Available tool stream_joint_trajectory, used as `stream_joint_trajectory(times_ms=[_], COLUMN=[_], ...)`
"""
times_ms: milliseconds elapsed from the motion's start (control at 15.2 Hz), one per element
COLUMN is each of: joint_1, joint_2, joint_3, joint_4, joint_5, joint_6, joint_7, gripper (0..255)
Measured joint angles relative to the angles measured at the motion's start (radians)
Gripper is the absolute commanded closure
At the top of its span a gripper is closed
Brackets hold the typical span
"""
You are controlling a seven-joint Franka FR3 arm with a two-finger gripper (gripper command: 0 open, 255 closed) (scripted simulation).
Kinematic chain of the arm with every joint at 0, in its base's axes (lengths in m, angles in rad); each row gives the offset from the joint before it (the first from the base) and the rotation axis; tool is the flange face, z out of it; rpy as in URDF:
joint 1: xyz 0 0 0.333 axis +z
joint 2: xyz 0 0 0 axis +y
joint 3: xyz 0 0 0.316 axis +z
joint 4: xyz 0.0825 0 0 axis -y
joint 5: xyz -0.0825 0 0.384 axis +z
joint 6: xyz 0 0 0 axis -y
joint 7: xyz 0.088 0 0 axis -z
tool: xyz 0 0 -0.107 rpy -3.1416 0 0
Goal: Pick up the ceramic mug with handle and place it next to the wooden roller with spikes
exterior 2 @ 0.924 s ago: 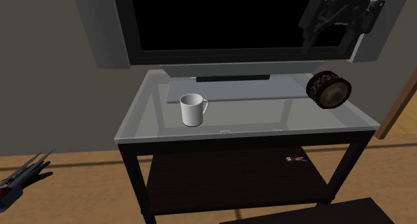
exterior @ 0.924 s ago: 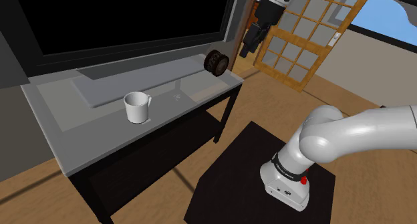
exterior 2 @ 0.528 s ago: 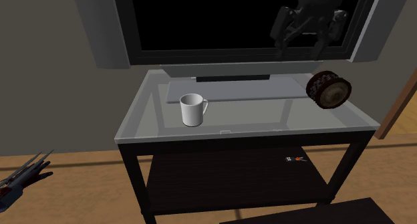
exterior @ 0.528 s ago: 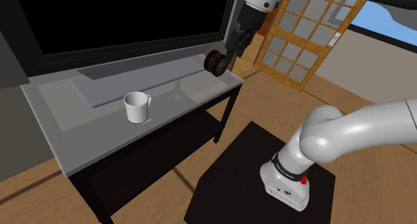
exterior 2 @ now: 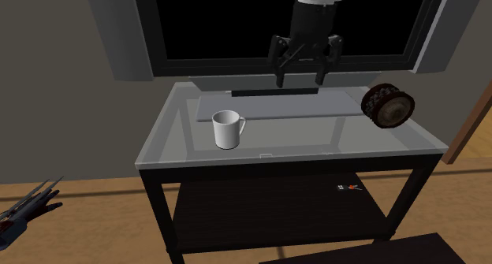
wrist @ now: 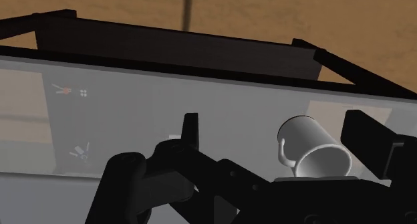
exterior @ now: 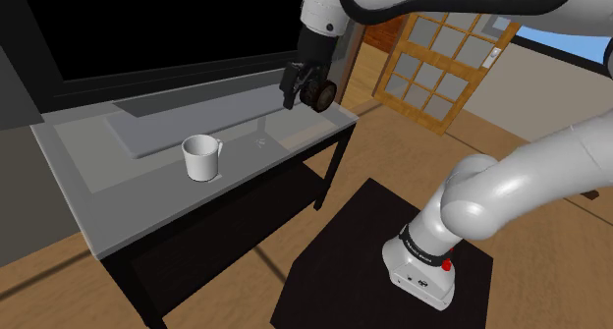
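The gripper (exterior 2: 300,72) hangs over the table's (exterior 2: 315,136) far side, jaws wide apart and holding nothing. The white mug (exterior 2: 227,130) stands upright nearer the second exterior view's left, well apart from the roller (exterior 2: 387,105), which is at the right end.

The white mug (exterior 2: 226,130) stands upright on the grey worktop (exterior 2: 315,140), mouth up, its handle turned toward the second exterior view's right (the roller's side). The roller (exterior 2: 387,105), a dark brown wheel ringed with pale spikes, sits on edge at the worktop's right rim, well apart from the mug.
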Motion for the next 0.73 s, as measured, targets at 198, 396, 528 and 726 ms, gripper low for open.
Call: stream_joint_trajectory(times_ms=[198,396,528,726], joint_1=[0.004,0.005,0.012,0.022], joint_2=[0.098,0.214,0.283,0.407], joint_3=[0.053,0.100,0.130,0.163], joint_4=[0.053,0.114,0.150,0.239], joint_5=[-0.019,-0.055,-0.082,-0.140], joint_6=[0.036,0.078,0.099,0.112], joint_7=[0.072,0.142,0.197,0.273], gripper=[0,0,0,0])
